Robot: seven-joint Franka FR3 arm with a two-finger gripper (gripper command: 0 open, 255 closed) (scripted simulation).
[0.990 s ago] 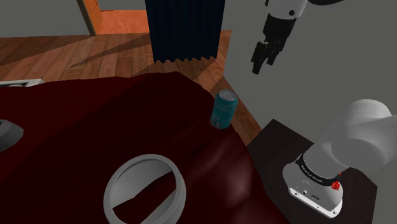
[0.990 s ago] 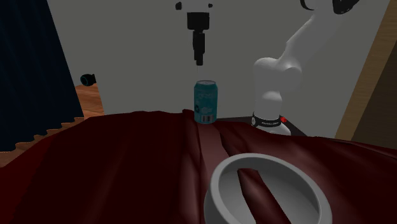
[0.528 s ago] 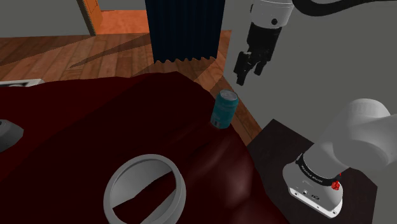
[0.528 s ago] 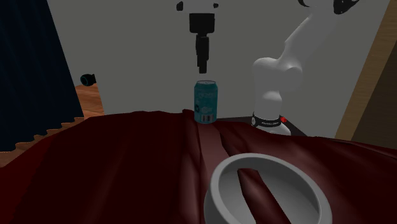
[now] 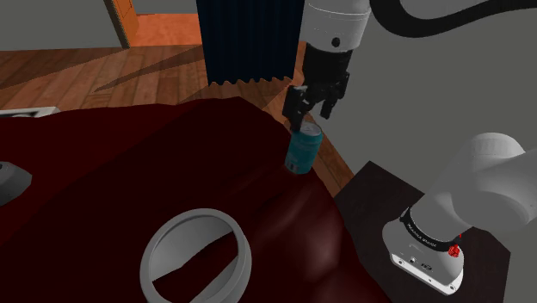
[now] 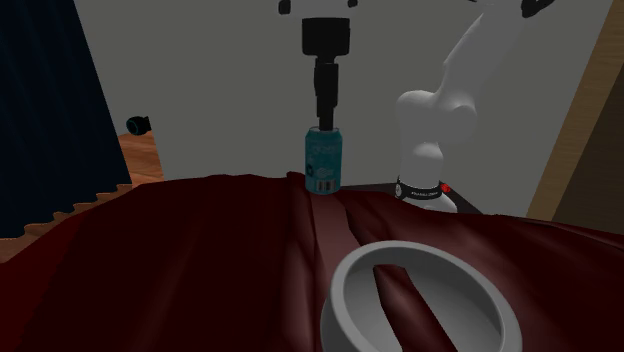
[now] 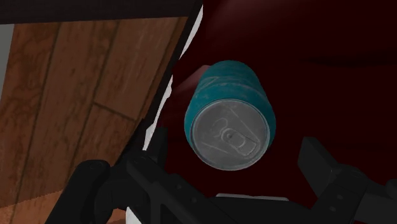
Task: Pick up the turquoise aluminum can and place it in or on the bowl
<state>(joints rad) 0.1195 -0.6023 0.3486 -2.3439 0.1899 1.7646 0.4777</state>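
A turquoise can [image 5: 302,149] with a grey lid stands upright near the far edge of a dark red cloth [image 5: 129,172]. My black gripper [image 5: 308,110] hangs just above its top, pointing down, not touching it. From the second exterior view the gripper [image 6: 327,121] is directly over the can [image 6: 323,160]. In the wrist view the can [image 7: 229,114] lies straight ahead between the fingers [image 7: 149,162], which stand wide apart; the gripper [image 7: 234,167] is open and holds nothing. A grey bowl [image 5: 196,219] sits on the cloth nearer the camera, also seen as the bowl [image 6: 420,250].
The dark stand [image 5: 379,194] and white arm base [image 5: 447,224] are at the shoulder view's lower right. A dark curtain [image 5: 249,39] and wooden floor [image 5: 86,69] lie beyond the cloth's edge. A grey object [image 5: 10,181] sits at the left edge.
The gripper has come down and toward the shoulder view's left, from high beside the wall to just above the can. Its fingers stayed open. Can and bowl have not moved.
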